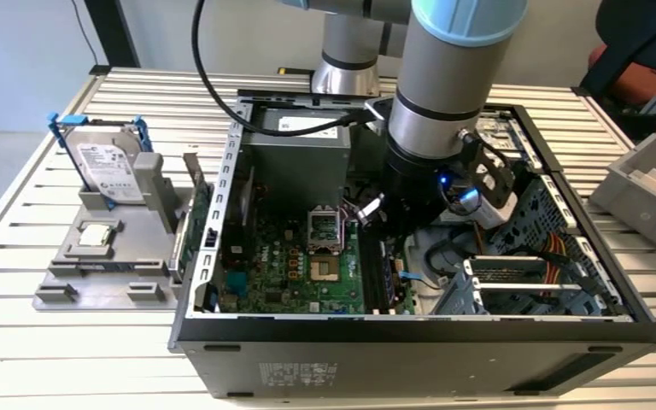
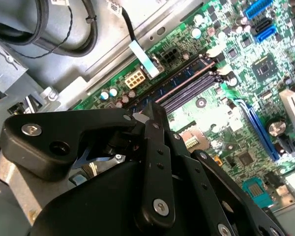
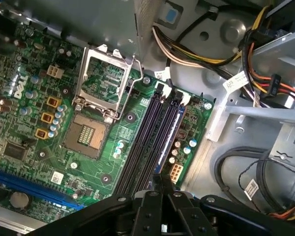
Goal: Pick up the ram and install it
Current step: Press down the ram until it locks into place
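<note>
Item: PC case [image 1: 419, 337], open, lying on slatted table [image 1: 66, 350]; motherboard [image 1: 294, 273] on its floor. Arm [image 1: 453, 94] comes down into case from 12 o'clock in the exterior view; gripper [image 1: 388, 229] low over the board, approx. centre of case. Claw state: closed. Task item: the ram [image 3: 168, 132], thin dark stick w/ bluish sheen, seen edge-on in both wrist views, standing along the outermost of the memory slots [image 3: 147, 142], i.e. the slot nearest the board edge and the small white connector [image 3: 176, 172]. Whether fully seated: cannot tell. Position re claw: in the first wrist view the gripper [image 3: 160, 181] sits right over one end of the ram, the stick running away from it toward the white slot latches [image 3: 173, 96]; contact vs. just above not clear. Second wrist view: gripper [image 2: 155, 110] at the end of the slot row, ram [image 2: 187, 73] leading off from it. Adjacent: empty CPU socket [image 3: 91, 135] w/ raised frame [image 3: 104, 81] beside the slots. Outside case, 9 o'clock in the exterior view: grey fixture [image 1: 106, 273] w/ hard drive [image 1: 112, 166] upright in blue clips; green card [image 1: 197, 218] standing between fixture and case wall. At 3 o'clock: grey bin [image 1: 647, 184].
</note>
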Motion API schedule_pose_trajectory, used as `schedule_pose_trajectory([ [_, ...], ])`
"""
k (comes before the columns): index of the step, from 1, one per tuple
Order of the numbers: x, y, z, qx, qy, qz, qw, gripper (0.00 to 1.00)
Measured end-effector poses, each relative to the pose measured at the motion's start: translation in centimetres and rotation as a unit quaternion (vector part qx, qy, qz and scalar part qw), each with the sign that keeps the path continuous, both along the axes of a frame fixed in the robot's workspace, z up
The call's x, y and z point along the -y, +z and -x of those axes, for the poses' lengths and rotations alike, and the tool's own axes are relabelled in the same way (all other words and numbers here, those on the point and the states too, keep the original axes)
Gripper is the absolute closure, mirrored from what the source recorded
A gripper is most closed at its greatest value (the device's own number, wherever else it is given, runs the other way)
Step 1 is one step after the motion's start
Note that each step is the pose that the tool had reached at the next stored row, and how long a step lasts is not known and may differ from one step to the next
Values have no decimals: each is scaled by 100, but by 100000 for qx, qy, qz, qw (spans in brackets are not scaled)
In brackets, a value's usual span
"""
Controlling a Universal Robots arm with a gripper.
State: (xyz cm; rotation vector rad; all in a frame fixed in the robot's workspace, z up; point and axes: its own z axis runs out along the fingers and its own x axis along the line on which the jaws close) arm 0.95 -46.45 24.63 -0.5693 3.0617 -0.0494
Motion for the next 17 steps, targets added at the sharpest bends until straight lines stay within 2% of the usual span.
schedule_pose_trajectory([
  [3, 0, 0, -2, 0, 2049, -4, 99979, 100],
  [5, 1, 0, -2, 0, 3596, -70, 99935, 100],
  [6, 1, -1, -2, 4, 4128, -308, 99914, 100],
  [7, 0, -3, -2, 15, 4540, -713, 99894, 100],
  [9, 0, -4, -3, 13, 5078, -1787, 99855, 100],
  [10, 0, -4, -2, 14, 5253, -2021, 99841, 100],
  [15, -1, -6, -2, 12, 6009, -2203, 99795, 100],
  [17, -1, -6, -2, -5, 6836, -2217, 99741, 100],
])
